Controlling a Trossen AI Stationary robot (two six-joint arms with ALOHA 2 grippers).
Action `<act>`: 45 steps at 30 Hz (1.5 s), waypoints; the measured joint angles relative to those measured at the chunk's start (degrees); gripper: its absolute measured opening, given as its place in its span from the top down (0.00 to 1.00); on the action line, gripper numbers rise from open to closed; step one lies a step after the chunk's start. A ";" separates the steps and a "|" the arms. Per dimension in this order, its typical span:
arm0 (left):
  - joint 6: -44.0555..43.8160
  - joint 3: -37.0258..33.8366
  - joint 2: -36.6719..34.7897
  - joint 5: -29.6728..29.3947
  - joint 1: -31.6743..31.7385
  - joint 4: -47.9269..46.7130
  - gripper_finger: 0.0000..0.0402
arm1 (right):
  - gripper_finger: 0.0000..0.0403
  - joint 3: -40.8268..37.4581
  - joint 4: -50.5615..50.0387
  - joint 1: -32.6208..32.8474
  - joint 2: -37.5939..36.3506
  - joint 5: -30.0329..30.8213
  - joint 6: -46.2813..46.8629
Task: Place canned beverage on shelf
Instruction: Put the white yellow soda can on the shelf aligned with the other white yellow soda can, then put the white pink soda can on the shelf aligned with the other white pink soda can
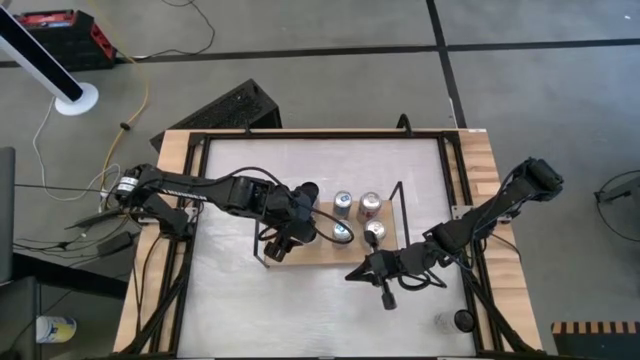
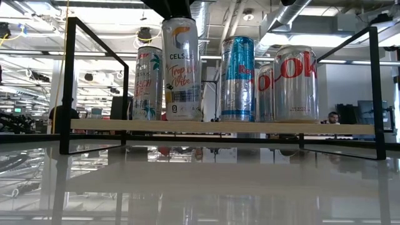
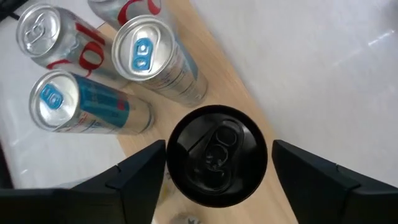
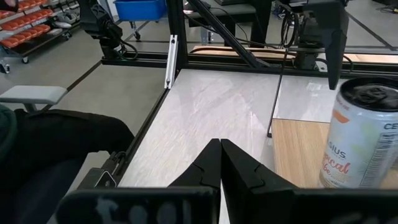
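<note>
The shelf (image 1: pixel 310 255) lies mid-table, a wooden board (image 2: pixel 219 127) with black wire ends. A black-topped Celsius can (image 3: pixel 217 155) stands upright on the board's near edge (image 2: pixel 181 69). My left gripper (image 3: pixel 217 180) is open above it, slanting down from the table's left, one finger (image 3: pixel 140 177) on each side of the can's top, a thin gap showing. Two silver-blue cans (image 3: pixel 140 53) and two Coke cans (image 2: pixel 294 75) stand on the board's right part, another tall can (image 2: pixel 148 81) behind. My right gripper (image 4: pixel 221 165) is shut, off the shelf's near right corner (image 1: pixel 385 285).
The shelf's black wire end (image 1: pixel 400 210) rises between the cans and my right arm. One black-topped can stands at the table's near right. Black rails (image 1: pixel 195 200) frame the tabletop. A person's dark sleeve (image 4: pixel 62 140) shows beyond the table's edge.
</note>
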 joint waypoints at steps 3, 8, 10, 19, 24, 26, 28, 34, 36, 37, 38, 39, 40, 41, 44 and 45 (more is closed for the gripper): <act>0.02 0.00 0.00 -0.98 0.02 -0.04 0.27 | 0.93 -0.02 -0.01 0.00 0.00 0.00 0.01; 1.31 0.00 0.00 -1.44 0.00 0.07 0.23 | 0.93 -0.01 -0.24 0.00 0.02 0.00 0.01; 1.31 0.61 0.00 -1.43 0.00 -0.22 0.23 | 0.93 -0.02 -0.24 0.00 0.02 0.00 0.00; -0.38 8.39 0.00 -1.23 -0.55 -3.38 0.23 | 0.93 -0.02 -0.26 0.00 0.02 0.00 0.04; -7.49 15.18 0.00 -1.23 -1.68 -13.92 0.24 | 0.93 0.67 -2.11 0.19 -0.16 -0.27 5.69; -13.86 17.86 -0.06 -1.31 -2.20 -19.26 0.24 | 0.93 3.24 -7.36 0.69 -0.23 -1.31 8.45; -20.39 19.70 -0.07 -1.54 -2.67 -24.95 0.24 | 0.93 7.44 -15.32 1.66 -0.02 -1.25 10.70; -31.03 17.38 -3.42 -8.43 -7.72 -33.95 0.24 | 0.95 24.10 -43.05 4.06 3.13 -1.02 23.29; -33.44 14.82 -5.59 -11.81 -10.96 -34.07 0.24 | 0.95 30.67 -52.72 4.74 5.53 -1.79 30.11; -34.41 13.36 -6.90 -13.30 -12.80 -33.48 0.24 | 0.95 34.07 -56.63 4.91 6.97 -2.70 33.82; -35.39 11.87 -8.20 -14.69 -14.51 -32.89 0.24 | 0.95 37.06 -61.32 5.40 8.34 -4.12 37.66; -36.21 10.41 -9.63 -16.04 -16.18 -31.98 0.24 | 0.94 39.99 -66.35 5.94 9.94 -6.01 41.52; -36.95 8.91 -11.16 -17.44 -17.94 -30.31 0.24 | 0.94 42.76 -70.97 6.32 11.61 -8.09 45.09; -37.65 7.39 -12.66 -18.84 -19.79 -28.20 0.24 | 0.94 45.53 -74.24 6.87 13.41 -10.25 48.44; -37.32 2.32 -16.88 -22.85 -24.44 -19.81 0.24 | 0.94 52.37 -84.11 8.53 18.17 -18.35 57.47; -36.59 0.44 -18.19 -24.10 -25.96 -16.05 0.24 | 0.94 54.20 -87.18 9.12 19.53 -21.12 60.73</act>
